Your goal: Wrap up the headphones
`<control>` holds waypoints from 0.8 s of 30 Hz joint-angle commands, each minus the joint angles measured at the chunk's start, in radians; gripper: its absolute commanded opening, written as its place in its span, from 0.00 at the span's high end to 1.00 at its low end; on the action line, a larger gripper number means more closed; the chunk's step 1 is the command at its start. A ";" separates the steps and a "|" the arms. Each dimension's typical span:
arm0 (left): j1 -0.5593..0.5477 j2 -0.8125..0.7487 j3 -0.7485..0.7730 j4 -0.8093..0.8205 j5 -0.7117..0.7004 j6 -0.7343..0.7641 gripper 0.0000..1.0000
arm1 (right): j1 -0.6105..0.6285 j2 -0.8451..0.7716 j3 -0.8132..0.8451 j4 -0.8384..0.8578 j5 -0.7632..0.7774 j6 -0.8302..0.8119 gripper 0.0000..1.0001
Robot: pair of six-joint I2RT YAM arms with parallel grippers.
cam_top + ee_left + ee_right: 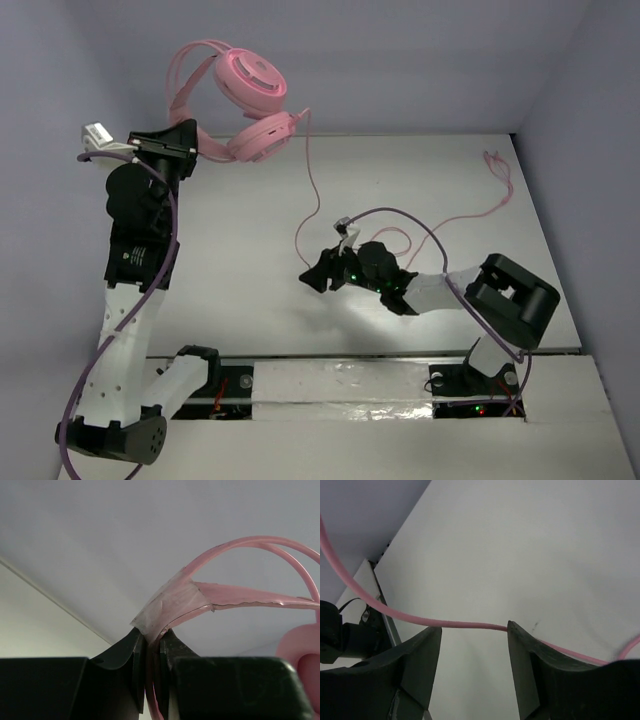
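Above the far left corner of the table (220,260), the headphones (252,88) hang from the left gripper (203,148), which is clamped on the headband (185,75). Over the table's middle, the right gripper (312,272) has its fingers apart, and the cord (312,190) passes between them.

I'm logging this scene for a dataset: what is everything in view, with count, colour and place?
headphones: one, pink, held up in the air over the table's far left
cord: one, thin, pink, hangs from an earcup to the table, passes between the right gripper's fingers, trails to the far right
tape patch: one, translucent, wrapped on the headband just above the grip
table: one, white, under both arms
robot cables: two, purple, one along each arm
left gripper: one, black, shut on the headband
right gripper: one, black, open, low over the table's middle, astride the cord
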 commanded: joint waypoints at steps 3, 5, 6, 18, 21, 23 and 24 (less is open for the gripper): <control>0.004 0.000 -0.088 0.197 0.018 -0.182 1.00 | 0.051 0.094 0.103 0.204 -0.007 0.027 0.36; 0.004 0.019 -0.112 0.207 0.048 -0.204 1.00 | 0.060 0.143 0.142 0.221 -0.024 0.028 0.46; 0.004 0.020 -0.115 0.211 0.053 -0.213 1.00 | 0.069 0.149 0.147 0.227 -0.027 0.039 0.50; -0.216 0.126 -0.122 0.159 -0.458 0.081 1.00 | 0.338 -0.035 0.386 -0.663 -0.030 -0.009 0.89; -0.281 0.175 -0.155 0.136 -0.528 0.210 1.00 | 0.356 -0.197 0.407 -0.894 0.034 -0.041 0.88; -0.337 0.198 -0.216 0.153 -0.544 0.236 1.00 | 0.356 -0.276 0.479 -1.084 0.106 -0.090 0.88; -0.360 0.203 -0.233 0.164 -0.562 0.256 1.00 | 0.356 -0.292 0.510 -1.137 0.128 -0.122 0.88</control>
